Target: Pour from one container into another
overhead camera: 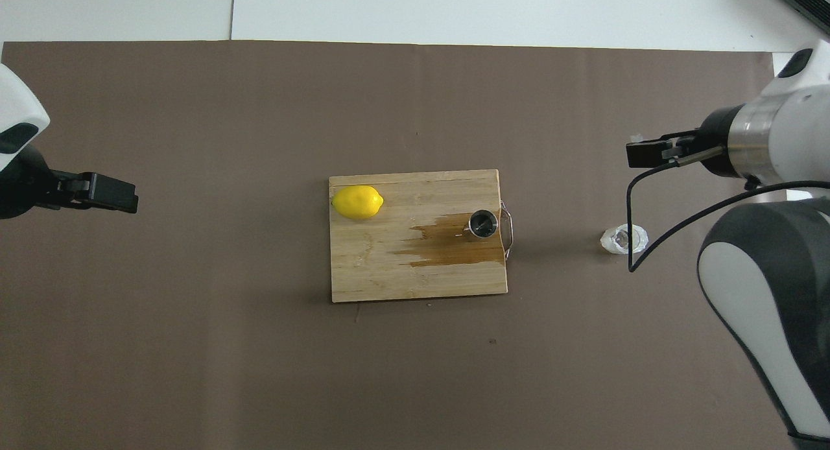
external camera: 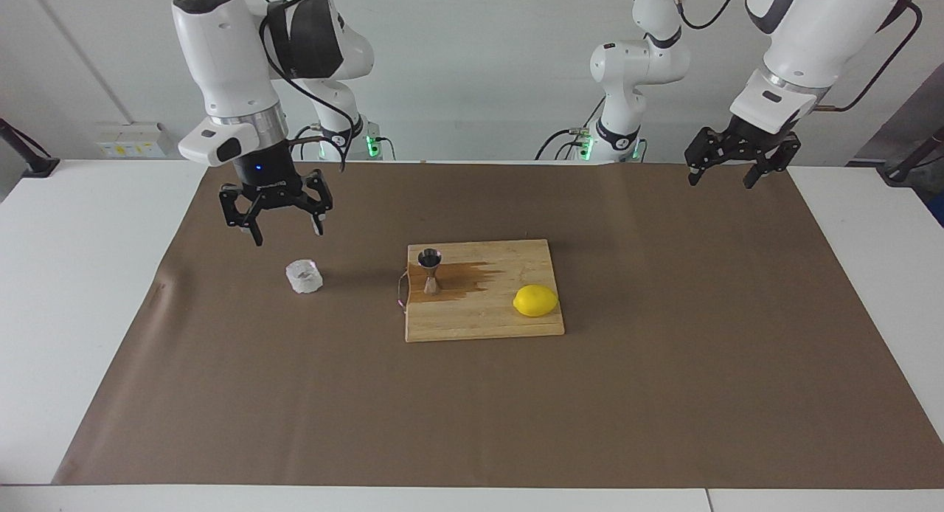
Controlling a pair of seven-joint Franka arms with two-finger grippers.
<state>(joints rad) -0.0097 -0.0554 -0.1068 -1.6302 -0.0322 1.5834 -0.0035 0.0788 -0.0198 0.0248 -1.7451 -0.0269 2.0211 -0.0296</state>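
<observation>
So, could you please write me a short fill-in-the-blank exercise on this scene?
1. The shiny steel hourglass jigger stands on the wooden ____.
2. The yellow lemon lies toward the ____ arm's end of that board.
3. The clear faceted glass cup sits on the brown ____, off the board.
4. The right gripper hangs open above the ____.

Missing: cutting board; left; mat; cup

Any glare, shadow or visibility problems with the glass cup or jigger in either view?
Facing view: the cup reads pale but distinct, throwing a soft shadow toward the jigger. Overhead view: the cup is faint against the mat and crossed by the right arm's cable; the jigger shows only its rim.
</observation>
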